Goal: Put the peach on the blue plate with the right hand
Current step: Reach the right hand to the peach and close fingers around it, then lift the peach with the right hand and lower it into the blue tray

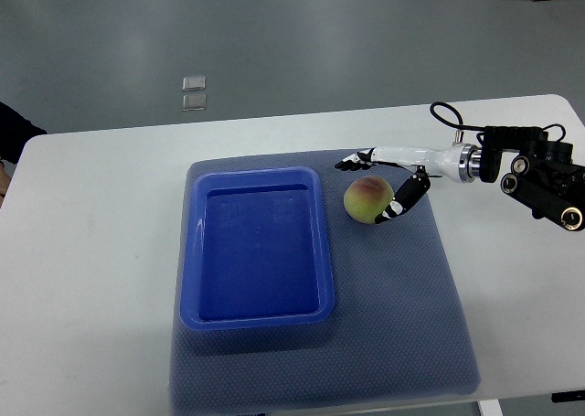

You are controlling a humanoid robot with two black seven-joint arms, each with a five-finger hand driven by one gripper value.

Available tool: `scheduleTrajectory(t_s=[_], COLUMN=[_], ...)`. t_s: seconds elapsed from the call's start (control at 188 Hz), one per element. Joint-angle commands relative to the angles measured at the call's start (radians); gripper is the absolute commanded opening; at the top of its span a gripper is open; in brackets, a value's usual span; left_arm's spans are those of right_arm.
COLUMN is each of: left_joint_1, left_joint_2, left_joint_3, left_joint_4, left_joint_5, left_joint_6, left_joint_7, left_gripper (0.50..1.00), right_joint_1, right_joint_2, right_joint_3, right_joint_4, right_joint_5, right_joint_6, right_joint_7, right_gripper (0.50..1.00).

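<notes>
A yellow-green peach with a red blush (367, 202) lies on the grey mat (402, 288), just right of the blue rectangular plate (260, 317), which holds nothing. My right hand (366, 191) reaches in from the right edge. Its fingers are spread around the peach. The upper fingers (355, 163) pass just behind the peach, and the thumb (405, 197) lies against its right side. The peach rests on the mat and is not lifted. The left arm is out of view.
The mat lies on a white table (91, 251). The dark forearm of my right arm (539, 174) and its cable sit over the table's right end. A person's dark sleeve (14, 128) shows at the left edge. Two small clear squares (194, 92) lie on the floor beyond the table.
</notes>
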Motion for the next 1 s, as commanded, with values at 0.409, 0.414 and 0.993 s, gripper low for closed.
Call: scheduleTrajectory(t_s=[0.409, 0.414, 0.993], left_joint_1=[0.001, 0.001, 0.001], left_joint_2=[0.000, 0.000, 0.000], left_joint_3=[0.001, 0.001, 0.001], left_joint_4=[-0.003, -0.003, -0.003], left_joint_5=[-0.002, -0.002, -0.002], left_joint_6=[-0.001, -0.001, -0.003], left_joint_7=[0.000, 0.000, 0.000], left_gripper=[1.000, 1.000, 1.000], right_joint_1=[0.018, 0.018, 0.119], right_joint_2=[0.020, 0.020, 0.237], right_joint_3=[-0.078, -0.078, -0.102], right_joint_4=[-0.024, -0.024, 0.024], right_joint_5=[-0.002, -0.002, -0.006], right_joint_6=[-0.147, -0.147, -0.134], right_joint_7=[0.000, 0.000, 0.003], right_gripper=[0.654, 0.654, 0.750])
